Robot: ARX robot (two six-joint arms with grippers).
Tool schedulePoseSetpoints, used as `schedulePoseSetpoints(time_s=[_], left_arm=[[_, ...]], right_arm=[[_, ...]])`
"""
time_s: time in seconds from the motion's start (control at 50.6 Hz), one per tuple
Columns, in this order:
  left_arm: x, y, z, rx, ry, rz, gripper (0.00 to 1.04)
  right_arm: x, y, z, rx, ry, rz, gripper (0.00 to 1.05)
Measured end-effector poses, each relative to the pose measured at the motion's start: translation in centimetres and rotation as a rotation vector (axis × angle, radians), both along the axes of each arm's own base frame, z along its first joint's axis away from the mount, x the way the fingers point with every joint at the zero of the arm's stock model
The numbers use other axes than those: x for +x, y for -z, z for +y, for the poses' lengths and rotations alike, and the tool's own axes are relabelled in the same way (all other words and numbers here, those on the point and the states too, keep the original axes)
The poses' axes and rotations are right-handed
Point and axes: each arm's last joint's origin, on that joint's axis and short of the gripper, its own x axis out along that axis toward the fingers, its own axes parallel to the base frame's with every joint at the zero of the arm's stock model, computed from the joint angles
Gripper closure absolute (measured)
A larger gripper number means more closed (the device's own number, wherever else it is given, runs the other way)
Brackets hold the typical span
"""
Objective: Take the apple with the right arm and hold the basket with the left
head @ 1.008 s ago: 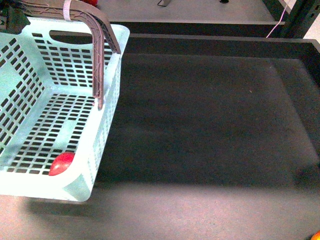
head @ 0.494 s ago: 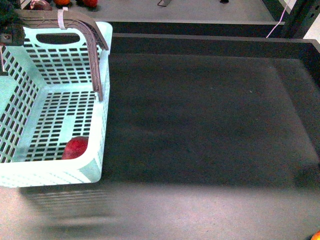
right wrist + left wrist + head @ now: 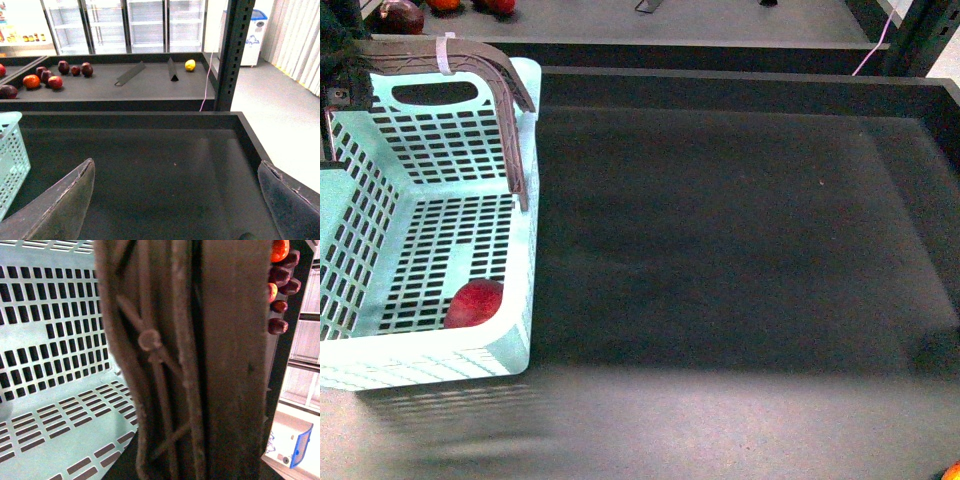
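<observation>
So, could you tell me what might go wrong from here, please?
1. The apple lies loose in the near corner of the basket; if the basket tips or swings, it may roll about.
2. The basket sits at the shelf's near left edge, so it might slip off.
3. The right gripper is open and empty over bare shelf, far from the basket.

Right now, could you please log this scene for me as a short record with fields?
apple: lying on the basket floor, near front corner
basket: aqua, at left of the dark table
handle: raised, fills left wrist view
right gripper: open, empty, above table
far shelf: several fruits, one yellow
</observation>
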Motion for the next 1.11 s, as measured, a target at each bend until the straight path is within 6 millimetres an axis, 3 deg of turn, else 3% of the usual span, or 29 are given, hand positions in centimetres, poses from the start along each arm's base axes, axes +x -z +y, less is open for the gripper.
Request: schedulePoseSetpoints(time_s=[0.119, 0.316, 0.415, 0.494, 0.613, 0.732, 0.89, 0.969, 1.008, 1.048, 1.107], left_arm=[[0.0, 0.1, 0.0, -0.002, -0.002, 0.000, 0.89], [-0.1, -0.2, 0.0, -0.024, -0.021, -0.008, 0.61], [-0.5, -0.6, -0.1, -0.032, -0.024, 0.013, 0.41], [-1.1, -1.4, -0.5, -0.031, -0.011, 0.044, 0.23], [-2.0, -3.3, -1.2, -0.005, 0.014, 0.023, 0.05], [-3.7, -5.9, -1.9, 0.015, 0.054, 0.017, 0.07], [-7.9, -9.7, -2.7, 0.073, 0.079, -0.030, 0.07], [-9.1, -11.5, -2.8, 0.084, 0.090, -0.081, 0.07], [-9.2, -11.8, -2.8, 0.087, 0.096, -0.091, 0.07], [-9.2, -11.0, -2.6, 0.171, 0.243, -0.193, 0.14], [-10.4, -9.1, -1.9, 0.456, 0.446, -0.383, 0.29]], right_arm=[[0.0, 0.0, 0.0, 0.000, 0.000, 0.000, 0.09], [0.0, 0.0, 0.0, 0.000, 0.000, 0.000, 0.09], [0.0, 0.0, 0.0, 0.000, 0.000, 0.000, 0.09], [0.0, 0.0, 0.0, 0.000, 0.000, 0.000, 0.09], [0.0, 0.0, 0.0, 0.000, 0.000, 0.000, 0.09], [0.0, 0.0, 0.0, 0.000, 0.000, 0.000, 0.09], [0.0, 0.0, 0.0, 0.000, 0.000, 0.000, 0.09], [0.0, 0.0, 0.0, 0.000, 0.000, 0.000, 0.09], [0.0, 0.0, 0.0, 0.000, 0.000, 0.000, 0.09], [0.0, 0.0, 0.0, 0.000, -0.001, 0.000, 0.09], [0.0, 0.0, 0.0, 0.000, 0.000, 0.000, 0.09]])
